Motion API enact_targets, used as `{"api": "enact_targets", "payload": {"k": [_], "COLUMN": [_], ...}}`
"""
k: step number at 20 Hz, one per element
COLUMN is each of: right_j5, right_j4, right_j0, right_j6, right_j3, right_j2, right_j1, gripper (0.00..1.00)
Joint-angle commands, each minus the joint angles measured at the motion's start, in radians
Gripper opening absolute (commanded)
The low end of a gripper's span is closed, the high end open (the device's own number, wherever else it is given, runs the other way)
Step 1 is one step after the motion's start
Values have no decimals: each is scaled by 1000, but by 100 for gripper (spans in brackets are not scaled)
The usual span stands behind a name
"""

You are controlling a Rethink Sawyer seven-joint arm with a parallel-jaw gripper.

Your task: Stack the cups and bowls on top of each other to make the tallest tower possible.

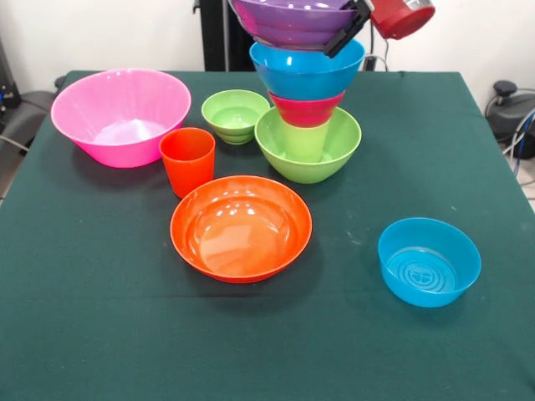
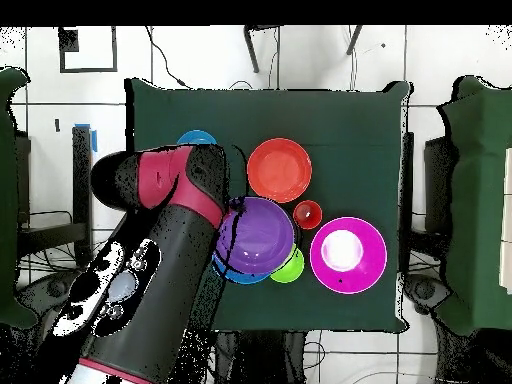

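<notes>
- Tower (image 1: pixel 306 92): stood at the far middle of the green table (image 1: pixel 100 334). Base was a medium green bowl (image 1: pixel 309 159); a lime cup (image 1: pixel 303 140) stood inside it, then a red bowl (image 1: pixel 306 109) and a blue bowl (image 1: pixel 306 73), with a purple bowl (image 1: pixel 292 21) held just above.
- Gripper (image 1: pixel 349 32): black fingers clamped on the purple bowl's rim, on the picture's right side of the tower in the front view.
- Arm (image 2: pixel 165 270): red and black, covering part of the table in the overhead view.
- Pink bowl (image 1: pixel 121 115): largest piece, far left in the front view, empty.
- Small green bowl (image 1: pixel 235 115): between the pink bowl and the tower.
- Orange cup (image 1: pixel 187 160): upright, just in front of the pink bowl.
- Orange bowl (image 1: pixel 241 227): wide and shallow, mid-table, near the orange cup.
- Second blue bowl (image 1: pixel 429 261): alone at the near right, well apart from the rest.
</notes>
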Motion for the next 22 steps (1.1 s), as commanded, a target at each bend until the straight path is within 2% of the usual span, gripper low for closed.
{"api": "enact_targets", "payload": {"k": [1,14,22], "right_j5": [-35,-25,-71], "right_j4": [28,33,65], "right_j0": [0,-10,-35], "right_j6": [100,62,43], "right_j3": [106,121,158], "right_j2": [109,123,164], "right_j1": [0,-17,-36], "gripper": [0,0,0]}}
